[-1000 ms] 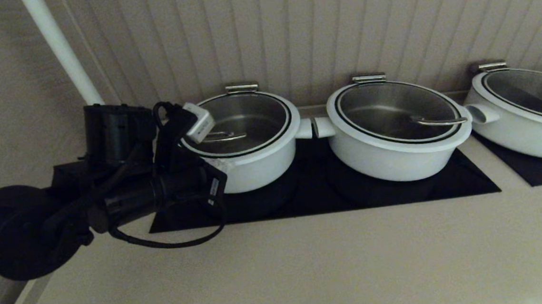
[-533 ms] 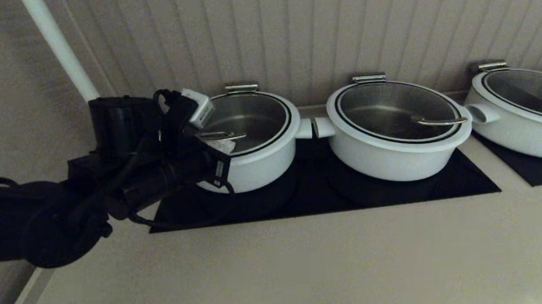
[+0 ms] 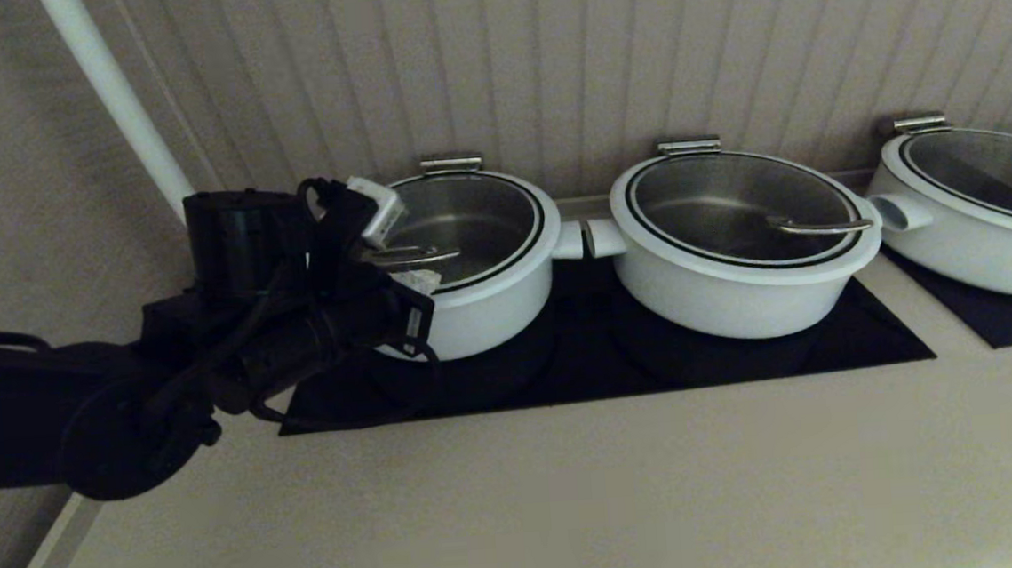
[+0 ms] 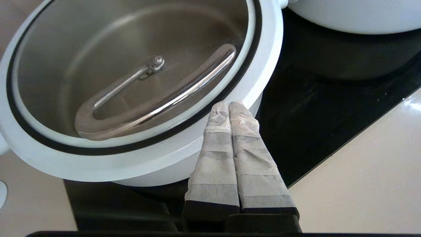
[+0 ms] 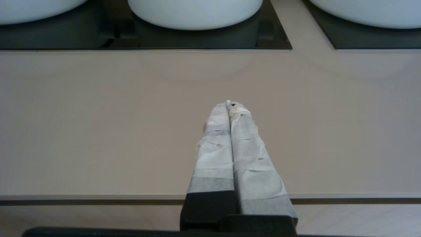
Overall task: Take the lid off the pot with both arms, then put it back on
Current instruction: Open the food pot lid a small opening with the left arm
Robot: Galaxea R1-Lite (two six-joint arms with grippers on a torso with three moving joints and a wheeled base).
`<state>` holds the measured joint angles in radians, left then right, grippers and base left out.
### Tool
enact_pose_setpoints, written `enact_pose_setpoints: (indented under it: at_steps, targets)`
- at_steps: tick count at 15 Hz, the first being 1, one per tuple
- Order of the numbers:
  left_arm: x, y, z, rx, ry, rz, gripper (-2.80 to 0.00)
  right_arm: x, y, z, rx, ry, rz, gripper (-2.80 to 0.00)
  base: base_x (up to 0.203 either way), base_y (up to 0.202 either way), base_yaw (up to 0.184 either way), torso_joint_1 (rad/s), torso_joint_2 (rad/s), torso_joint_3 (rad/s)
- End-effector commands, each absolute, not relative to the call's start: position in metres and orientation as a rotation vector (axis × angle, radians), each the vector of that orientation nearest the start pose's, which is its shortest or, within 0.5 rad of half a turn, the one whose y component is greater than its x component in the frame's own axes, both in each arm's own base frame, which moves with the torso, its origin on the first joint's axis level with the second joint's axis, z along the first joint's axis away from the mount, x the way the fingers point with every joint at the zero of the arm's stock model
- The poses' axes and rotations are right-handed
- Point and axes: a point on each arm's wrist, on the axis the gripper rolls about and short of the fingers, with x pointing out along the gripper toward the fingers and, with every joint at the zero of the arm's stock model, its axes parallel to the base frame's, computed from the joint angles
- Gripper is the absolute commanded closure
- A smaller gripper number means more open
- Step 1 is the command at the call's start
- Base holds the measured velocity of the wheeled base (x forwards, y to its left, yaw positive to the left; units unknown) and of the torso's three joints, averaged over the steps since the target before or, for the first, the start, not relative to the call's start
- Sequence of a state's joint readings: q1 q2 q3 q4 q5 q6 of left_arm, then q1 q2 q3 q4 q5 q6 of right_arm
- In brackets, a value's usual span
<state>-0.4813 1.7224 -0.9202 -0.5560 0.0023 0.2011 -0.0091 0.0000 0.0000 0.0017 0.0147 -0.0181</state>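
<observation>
- The left claw point(image 4: 229, 104) is sitting at the near-left edge of the pot point(image 3: 481, 308), its two taped fingers pressed together with nothing between them, the tips just at the white rim of the lid point(image 4: 263, 69).
- Compared with a second ago, the left arm has been moving forward and to the right: its wrist was covering the left part of the pot and now it is standing a little further in, with the looped cable tucked closer under it.
- Over the last half second the arm has only been creeping slightly further towards the pot.
- The lid point(image 3: 457, 225) is lying flat and closed on the pot, in the same place as in the earlier frames; its steel wire handle point(image 4: 158, 98) is curving across the glass, untouched by the claw.
- The pot is standing at the left end of the black cooktop point(image 3: 743, 356), its side handle almost meeting that of the middle pot point(image 3: 738, 286); a third pot point(image 3: 983, 233) is standing at the far right. None of them has shifted.
- The right claw point(image 5: 229, 104) is hanging closed and empty over the bare beige table point(image 5: 98, 125), well in front of the cooktop and out of the head view.
</observation>
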Motion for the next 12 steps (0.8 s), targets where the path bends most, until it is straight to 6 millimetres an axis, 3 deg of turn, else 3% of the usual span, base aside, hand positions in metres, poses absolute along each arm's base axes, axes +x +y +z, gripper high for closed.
enact_pose_setpoints:
  at_steps: [1, 6, 12]
  targets:
    - [0.288, -0.145, 0.195, 0.262, 0.201, -0.485, 0.00, -0.023, 0.001, 0.075, -0.018, 0.001, 0.006, 0.00, 0.000, 0.000, 0.000, 0.000, 0.00, 0.000]
    - [0.299, -0.133, 0.189, 0.266, 0.224, -0.433, 0.00, -0.023, 0.001, 0.075, -0.018, 0.001, 0.006, 0.00, 0.000, 0.000, 0.000, 0.000, 0.00, 0.000]
    - [0.306, -0.133, 0.188, 0.265, 0.217, -0.404, 0.00, -0.023, 0.001, 0.075, -0.018, 0.001, 0.006, 0.00, 0.000, 0.000, 0.000, 0.000, 0.00, 0.000]
